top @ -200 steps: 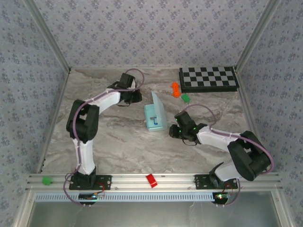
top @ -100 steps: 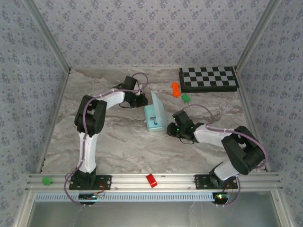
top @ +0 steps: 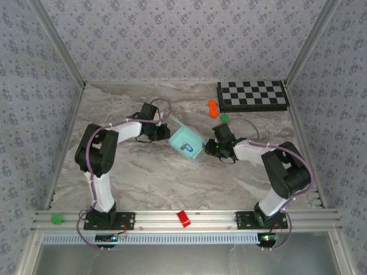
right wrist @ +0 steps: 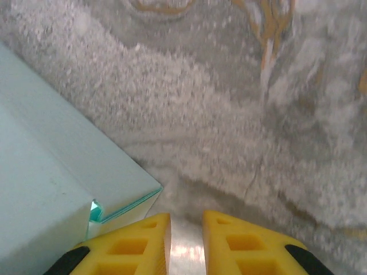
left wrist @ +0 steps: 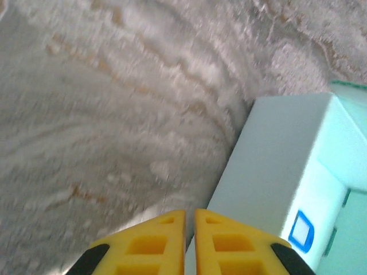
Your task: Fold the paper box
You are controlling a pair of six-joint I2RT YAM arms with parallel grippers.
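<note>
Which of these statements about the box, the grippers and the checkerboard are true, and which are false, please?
1. The box sits between the left gripper and the right gripper. True.
2. The left gripper is clamped on the box. False: it is shut beside the box, gripping nothing.
3. The checkerboard lies at the far right of the table. True.
4. The box rests on the checkerboard. False: it lies on the table, well apart from the checkerboard.
</note>
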